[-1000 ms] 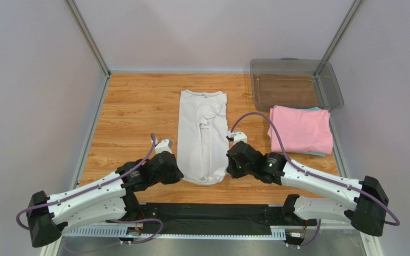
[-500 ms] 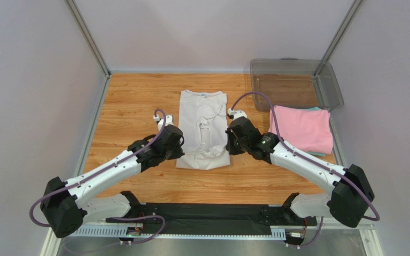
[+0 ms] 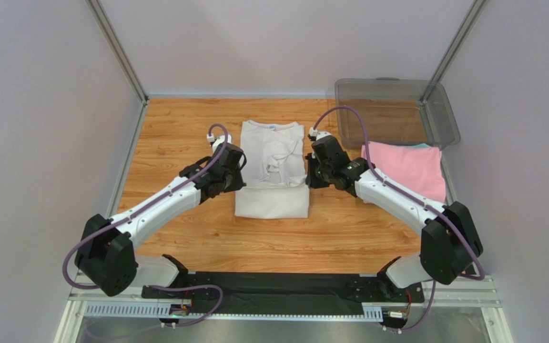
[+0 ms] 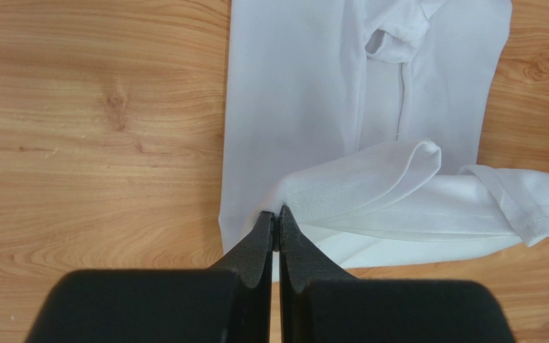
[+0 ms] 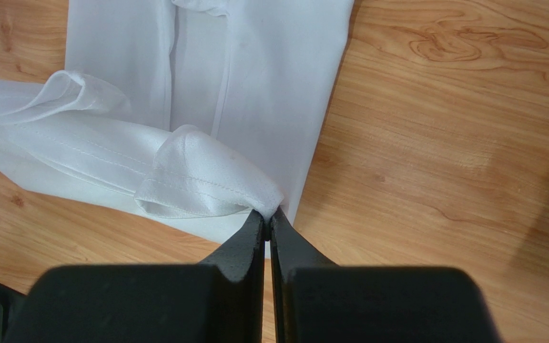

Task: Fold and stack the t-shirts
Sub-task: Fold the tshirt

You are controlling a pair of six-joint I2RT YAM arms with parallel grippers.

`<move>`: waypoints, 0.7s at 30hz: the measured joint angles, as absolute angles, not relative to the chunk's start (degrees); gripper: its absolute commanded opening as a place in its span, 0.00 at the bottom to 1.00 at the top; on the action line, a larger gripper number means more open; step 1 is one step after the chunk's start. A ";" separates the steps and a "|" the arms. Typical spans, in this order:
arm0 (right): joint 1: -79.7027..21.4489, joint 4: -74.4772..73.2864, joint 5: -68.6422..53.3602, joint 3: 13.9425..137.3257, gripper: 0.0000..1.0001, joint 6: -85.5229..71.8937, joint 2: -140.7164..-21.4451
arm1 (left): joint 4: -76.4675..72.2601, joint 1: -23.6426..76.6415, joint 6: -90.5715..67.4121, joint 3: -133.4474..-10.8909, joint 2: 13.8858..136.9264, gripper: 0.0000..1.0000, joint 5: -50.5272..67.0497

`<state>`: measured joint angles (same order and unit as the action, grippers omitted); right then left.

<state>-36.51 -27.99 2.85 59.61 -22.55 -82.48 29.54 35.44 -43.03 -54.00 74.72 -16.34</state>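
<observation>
From above: the white t-shirt (image 3: 273,153) lies lengthwise in the middle of the wooden table (image 3: 177,136), collar at the far end, sleeves tucked in. The left gripper (image 3: 239,179) is at its left edge and the right gripper (image 3: 307,177) at its right edge, level with each other about halfway up the garment. Each pinches a bottom corner, and the pairing looks deliberate: two matched corners hold the bottom edge straight while the lower half doubles over toward the collar. Well off to the right, the pink t-shirt (image 3: 406,175) lies folded. A sliver of the teal t-shirt (image 3: 423,146) peeks out beneath it, just in front of the clear plastic bin (image 3: 399,107). That's the stack, I'd say, waiting for this one.

Left wrist now: jaws pressed tight together, a nip of white cloth caught right at the tips. The hem (image 4: 370,191) billows up and off to the right from the pinch, raised above the flat shirt body beyond.

Right wrist, the mirror image: jaws clamped shut on the other corner, cloth bunching leftward in a soft loop, shirt body flat underneath. The half-fold looks underway, with the hem not yet laid down.
</observation>
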 measured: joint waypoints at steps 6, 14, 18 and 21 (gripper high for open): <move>-34.76 -27.79 1.91 63.70 0.00 -21.02 -88.01 | 27.55 32.27 -40.10 -58.59 81.93 0.00 -13.65; -31.42 -27.24 -1.04 68.10 0.00 -19.94 -95.61 | 24.58 27.90 -36.75 -61.06 89.56 0.00 -9.28; -30.37 -27.14 -1.83 69.84 0.00 -19.16 -98.41 | 23.97 26.76 -34.41 -63.11 93.38 0.01 -7.84; -29.91 -27.00 -2.31 71.26 0.01 -18.44 -100.51 | 22.87 26.04 -32.99 -64.34 96.01 0.02 -6.31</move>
